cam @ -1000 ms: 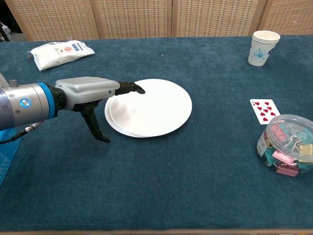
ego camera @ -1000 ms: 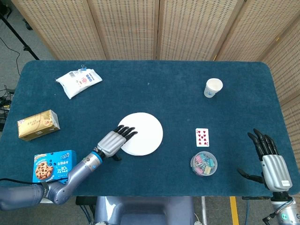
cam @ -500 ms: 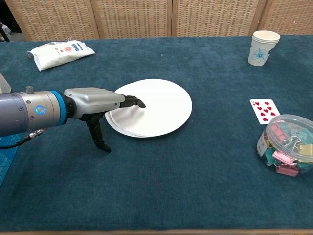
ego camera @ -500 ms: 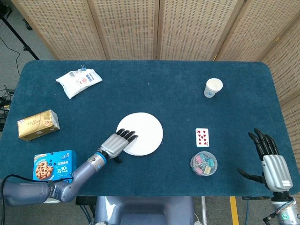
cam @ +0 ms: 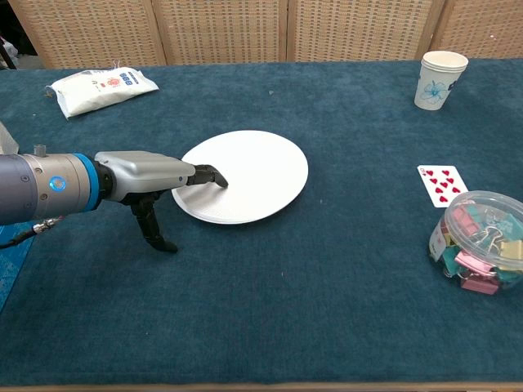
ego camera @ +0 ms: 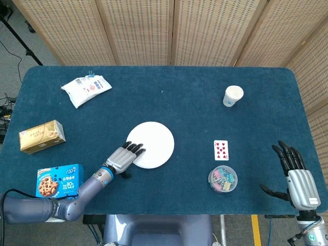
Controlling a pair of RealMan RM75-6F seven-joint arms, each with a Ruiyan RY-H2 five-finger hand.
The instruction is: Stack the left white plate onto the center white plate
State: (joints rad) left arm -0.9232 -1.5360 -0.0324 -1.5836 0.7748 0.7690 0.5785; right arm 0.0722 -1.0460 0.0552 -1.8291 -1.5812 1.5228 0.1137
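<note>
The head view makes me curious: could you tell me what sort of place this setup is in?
Probably an indoor robot test area: woven folding screens fence off a table covered in blue cloth, and a black stand leg rests on grey floor beside it.

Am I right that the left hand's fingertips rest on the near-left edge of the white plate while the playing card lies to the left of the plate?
Not quite. The left hand does have its fingertips on the near-left edge of the white plate, but the playing card lies to the right of the plate, just behind the tub of binder clips, as the head view shows.
</note>
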